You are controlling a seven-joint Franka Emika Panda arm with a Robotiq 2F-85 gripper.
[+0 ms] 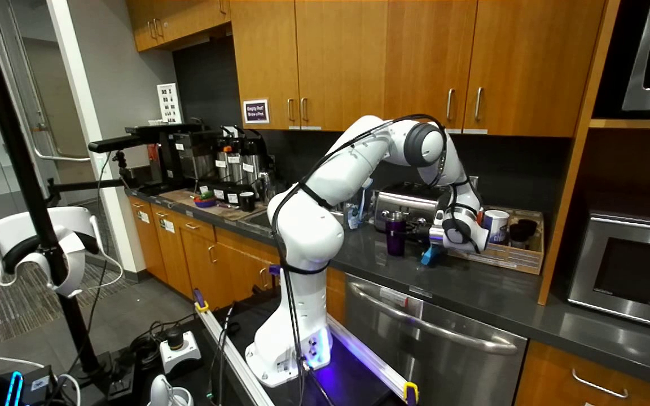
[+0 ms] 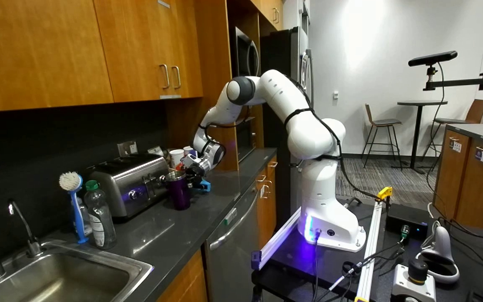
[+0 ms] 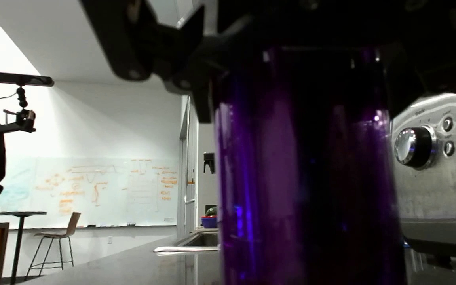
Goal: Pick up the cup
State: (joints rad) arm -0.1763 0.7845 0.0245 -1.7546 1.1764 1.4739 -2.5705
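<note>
The cup, a dark purple tumbler point(image 1: 396, 243), stands upright on the grey counter beside the toaster in both exterior views, and also shows in the exterior view point(image 2: 180, 193). Its lower end is cut off in the wrist view point(image 3: 275, 190), so I cannot tell there whether it rests on the counter. My gripper point(image 3: 301, 103) comes in from the top of the wrist view, with one finger on each side of the cup's upper part. It is open around the cup. The fingertips beyond the cup are dark and partly hidden.
A steel toaster point(image 2: 120, 182) stands close beside the cup, towards the wall; it also shows in the wrist view point(image 3: 437, 190). A blue part point(image 1: 429, 255) sits under the gripper. A crate point(image 1: 522, 262) with a white cup point(image 1: 496, 225) is behind the wrist. A bottle point(image 2: 101, 222) stands near the sink point(image 2: 141, 272).
</note>
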